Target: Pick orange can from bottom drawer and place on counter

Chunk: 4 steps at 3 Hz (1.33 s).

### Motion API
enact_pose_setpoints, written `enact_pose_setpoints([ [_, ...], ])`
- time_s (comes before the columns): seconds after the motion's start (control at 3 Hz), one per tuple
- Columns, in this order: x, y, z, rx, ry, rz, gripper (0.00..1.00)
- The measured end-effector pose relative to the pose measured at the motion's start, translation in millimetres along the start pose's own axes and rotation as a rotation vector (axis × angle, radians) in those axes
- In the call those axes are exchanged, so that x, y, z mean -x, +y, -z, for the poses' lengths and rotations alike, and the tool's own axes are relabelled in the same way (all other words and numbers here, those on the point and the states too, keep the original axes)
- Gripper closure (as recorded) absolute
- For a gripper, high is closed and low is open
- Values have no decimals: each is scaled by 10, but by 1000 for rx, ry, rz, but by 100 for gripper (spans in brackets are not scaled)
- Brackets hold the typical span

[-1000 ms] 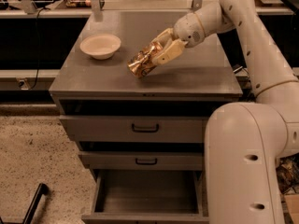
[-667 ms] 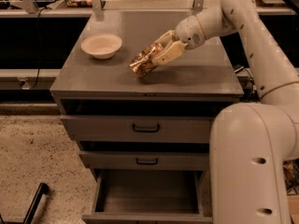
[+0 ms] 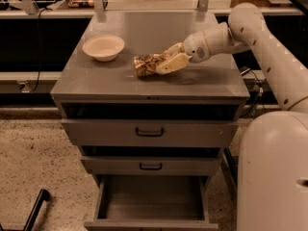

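The orange can [image 3: 147, 64], mottled orange-brown, lies on its side just above or on the grey counter [image 3: 120, 83], near the middle. My gripper [image 3: 163, 62] reaches in from the right on the white arm, its cream fingers [image 3: 173, 63] opening around the can's right end. The bottom drawer [image 3: 151, 203] is pulled open below and its tray holds nothing that I can see.
A cream-white bowl [image 3: 103, 47] stands on the counter's left part, left of the can. Two shallower drawers with black handles [image 3: 149, 132] sit above the open one, the upper one slightly ajar. The robot's white body [image 3: 272, 172] fills the lower right. A shelf edge runs behind the counter.
The gripper with the can has moved slightly down toward the counter top and the can now lies flatter.
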<state>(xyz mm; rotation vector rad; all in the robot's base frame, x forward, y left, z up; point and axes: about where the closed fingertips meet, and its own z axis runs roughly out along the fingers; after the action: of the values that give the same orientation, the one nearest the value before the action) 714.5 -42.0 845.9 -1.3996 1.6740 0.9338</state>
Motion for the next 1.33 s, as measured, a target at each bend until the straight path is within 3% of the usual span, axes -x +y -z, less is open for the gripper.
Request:
enact_pose_setpoints([
  [1.0, -38, 4, -142, 14, 0, -10, 12],
  [1.33, -37, 6, -172, 18, 0, -11, 0],
])
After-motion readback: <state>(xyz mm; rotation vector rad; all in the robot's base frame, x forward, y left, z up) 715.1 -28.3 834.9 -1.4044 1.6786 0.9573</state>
